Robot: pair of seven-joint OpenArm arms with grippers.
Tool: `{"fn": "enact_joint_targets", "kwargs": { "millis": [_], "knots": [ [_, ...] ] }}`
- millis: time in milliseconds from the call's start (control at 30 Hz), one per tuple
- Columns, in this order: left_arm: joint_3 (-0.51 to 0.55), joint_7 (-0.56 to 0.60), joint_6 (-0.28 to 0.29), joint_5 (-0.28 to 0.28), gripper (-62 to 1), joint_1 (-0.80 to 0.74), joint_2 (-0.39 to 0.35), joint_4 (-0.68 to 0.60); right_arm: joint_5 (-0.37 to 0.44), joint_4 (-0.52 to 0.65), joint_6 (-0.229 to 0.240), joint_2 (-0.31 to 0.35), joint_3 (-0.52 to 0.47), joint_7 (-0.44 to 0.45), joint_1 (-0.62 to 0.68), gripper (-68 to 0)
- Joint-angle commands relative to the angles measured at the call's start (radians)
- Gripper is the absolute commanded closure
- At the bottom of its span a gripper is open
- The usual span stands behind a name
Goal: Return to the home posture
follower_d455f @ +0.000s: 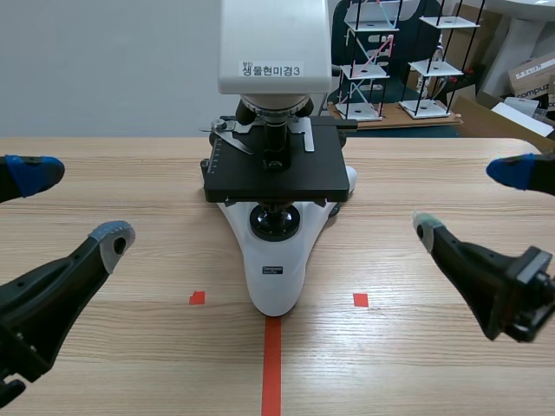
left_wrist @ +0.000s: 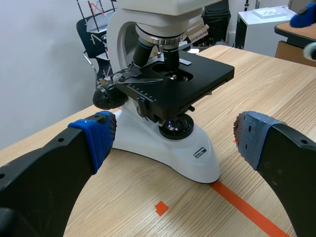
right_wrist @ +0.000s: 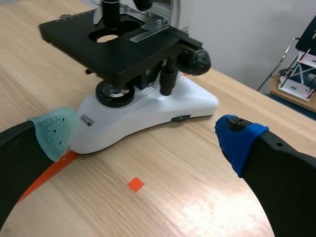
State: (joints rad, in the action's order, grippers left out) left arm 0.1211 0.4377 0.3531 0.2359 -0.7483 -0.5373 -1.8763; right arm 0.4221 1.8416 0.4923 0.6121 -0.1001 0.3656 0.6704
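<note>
**At table's centre, flanked by two gaping grippers**

Low at the left of the scene frame, coming in from its edge: left gripper [follower_d455f: 74, 206], spread wide and holding nothing, with one blue pad [follower_d455f: 33, 173] up against the left edge and one grey pad [follower_d455f: 113, 240] nearer the middle. Mirrored low at the right: right gripper [follower_d455f: 469, 199], likewise agape and empty.

Between the two and well apart from both, at the middle of the frame on the wooden table [follower_d455f: 104, 347]: white microscope [follower_d455f: 276, 260], upright, with black stage [follower_d455f: 276, 178] level and Korean label [follower_d455f: 270, 69] across the head. Set with its base at the far end of the orange-red tape line [follower_d455f: 271, 364] running down to the bottom edge, and flanked by two small tape squares [follower_d455f: 197, 298].

Seen past the left wrist's own fingers: same microscope ahead of the spread pads, touching neither, with focus knob [left_wrist: 106, 97] on the blue-padded side and objective lenses [left_wrist: 158, 49] over the stage opening.

Seen past the right wrist's fingers: microscope base just beside the grey-green pad [right_wrist: 54, 131], whether touching it or not impossible to tell, and one tape square on the bare wood between the fingers.

Upper right of the scene frame, beyond the table: wire racks [follower_d455f: 408, 61] and a cardboard box [follower_d455f: 533, 74].
</note>
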Motion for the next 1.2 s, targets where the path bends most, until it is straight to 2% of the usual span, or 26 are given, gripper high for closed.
{"fn": "enact_joint_targets", "kwargs": {
  "millis": [0,233,1167],
  "knots": [
    [0.003,0.014,0.001,0.008,-50.6,-0.002,0.005,-0.004,0.007,0.053,0.011,0.011,-0.029,0.053,0.021,-60.9],
    [0.003,0.014,0.001,0.008,-50.6,-0.002,0.005,-0.004,-0.005,0.105,0.022,0.008,-0.064,0.170,0.127,-60.9],
    [0.003,0.014,0.001,0.008,-50.6,-0.002,0.005,-0.004,-0.019,0.104,0.022,0.008,-0.064,0.173,0.130,-60.4]
  ]
}}
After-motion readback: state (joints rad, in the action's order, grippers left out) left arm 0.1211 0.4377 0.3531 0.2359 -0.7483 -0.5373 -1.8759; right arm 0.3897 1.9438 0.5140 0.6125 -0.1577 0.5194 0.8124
